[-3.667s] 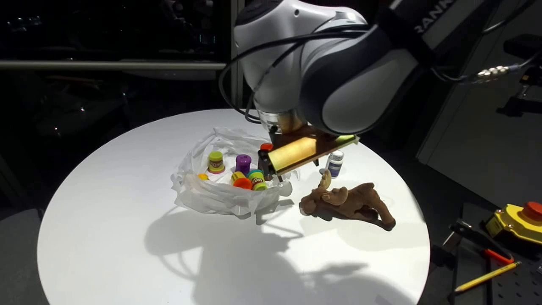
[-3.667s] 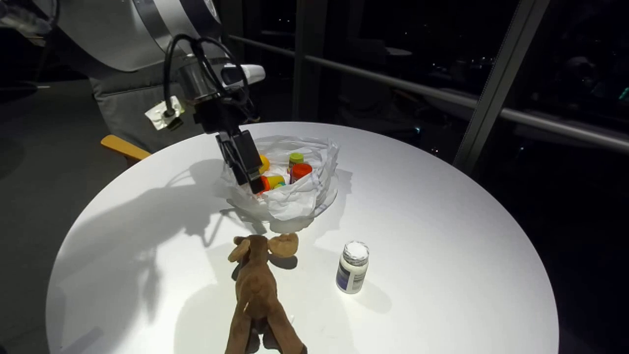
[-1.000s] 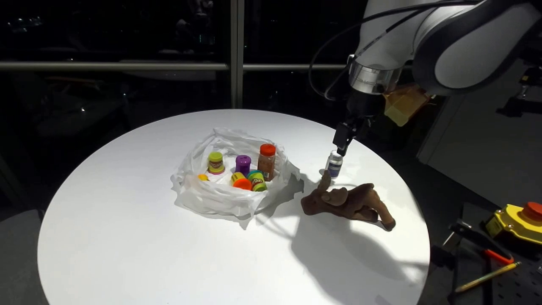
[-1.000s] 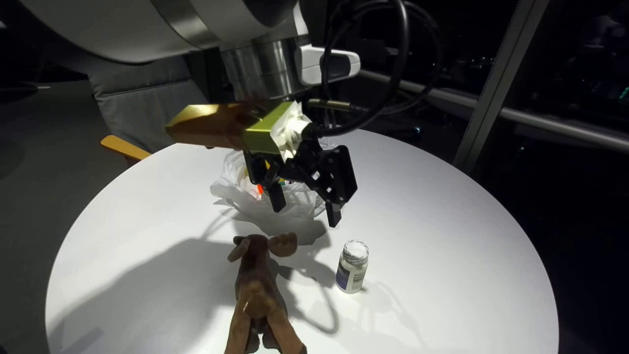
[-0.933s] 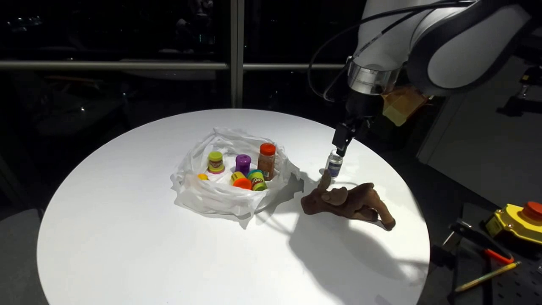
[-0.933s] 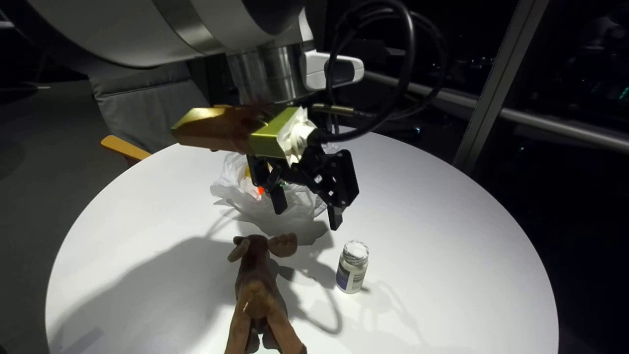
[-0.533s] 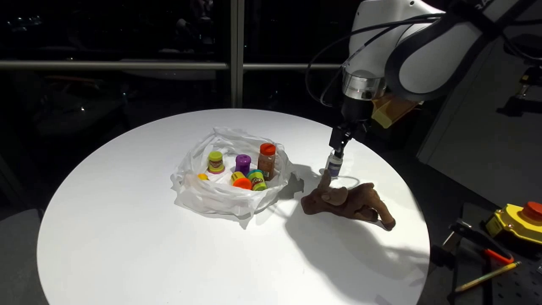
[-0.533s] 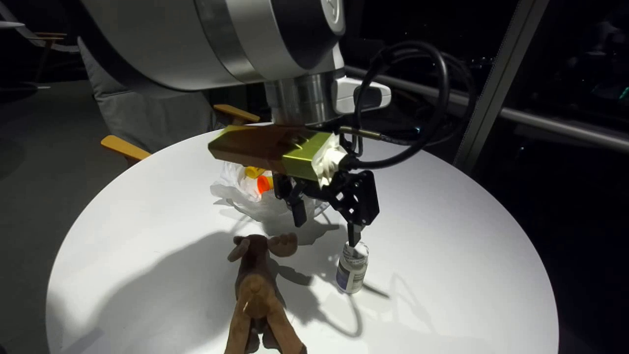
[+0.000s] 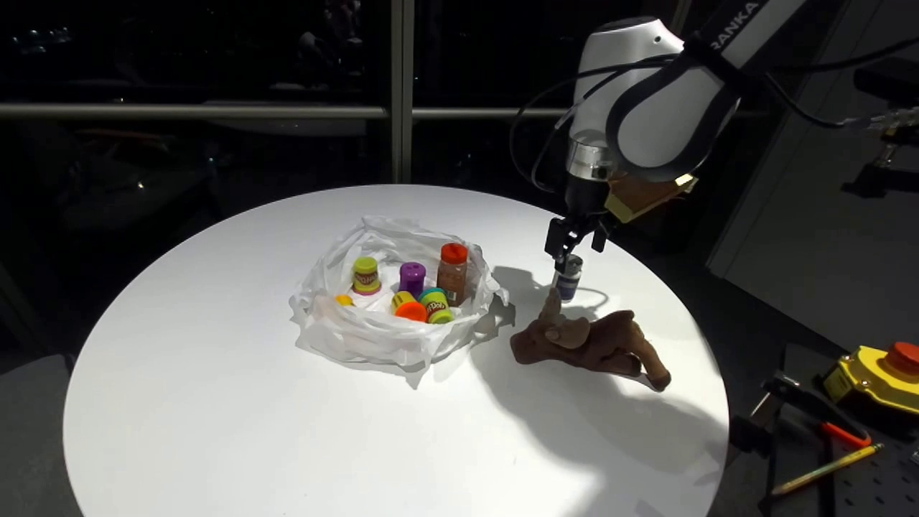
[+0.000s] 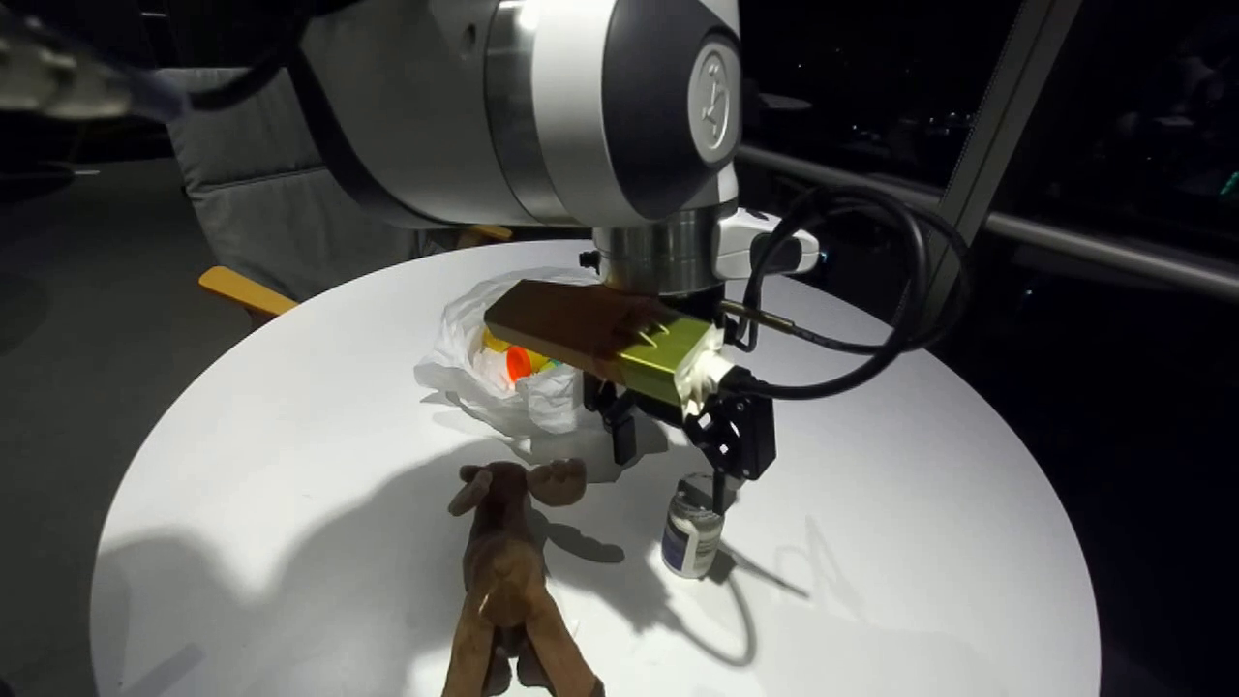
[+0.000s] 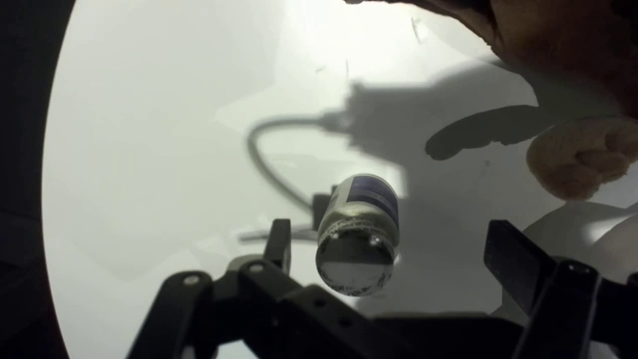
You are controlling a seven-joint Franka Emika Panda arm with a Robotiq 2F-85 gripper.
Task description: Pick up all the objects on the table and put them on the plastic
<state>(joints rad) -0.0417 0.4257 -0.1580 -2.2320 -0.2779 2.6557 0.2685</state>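
A white bottle with a blue label stands upright on the round white table in both exterior views [image 9: 569,283] [image 10: 691,544]. My gripper [image 10: 672,469] is open and just above it. In the wrist view the bottle [image 11: 368,212] shows between the spread fingers [image 11: 389,240], closer to the left finger, with a gap to each. A brown plush moose [image 9: 610,345] lies beside the bottle; it also shows in an exterior view [image 10: 505,571] and partly in the wrist view [image 11: 573,159]. The crumpled white plastic bag [image 9: 359,341] holds several colourful tubs and a red-lidded jar [image 9: 453,276].
The bag [image 10: 460,382] is partly hidden behind the gripper in an exterior view. The table's curved edge [image 9: 693,323] lies to the right of the bottle and moose. A yellow box with a red button [image 9: 879,377] and a pencil [image 9: 826,470] are off the table.
The arm has swung from over the bag to the bottle, and the gripper has come down towards its cap, with its fingers spread. The bottle, moose and bag have stayed in place.
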